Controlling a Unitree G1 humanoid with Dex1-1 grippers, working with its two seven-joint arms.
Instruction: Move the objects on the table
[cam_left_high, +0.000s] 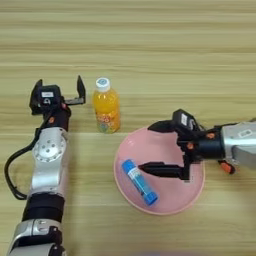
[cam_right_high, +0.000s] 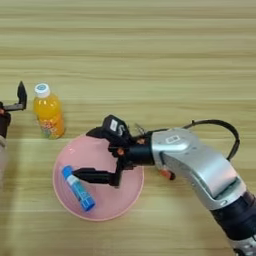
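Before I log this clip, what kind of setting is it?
Probably a robot manipulation test bench, not a home. A bare light-wood table fills the view, holding only a few props: a juice bottle, a pink bowl with a glue stick inside, and something orange mostly hidden under the right arm. Both grippers, left and right, are open.

Table (cam_left_high: 150, 45): light wood, horizontal plank grain, pale streaks.
Juice bottle (cam_left_high: 106, 111): orange, white cap, multicoloured printed band.
Glue stick (cam_left_high: 139, 182): blue, white label.
Bowl (cam_left_high: 125, 150): plain pink.
Left gripper (cam_left_high: 59, 95): black fingers, orange spots, silver arm.
Right gripper (cam_left_high: 151, 148): black fingers, orange spots, silver arm, black cable.
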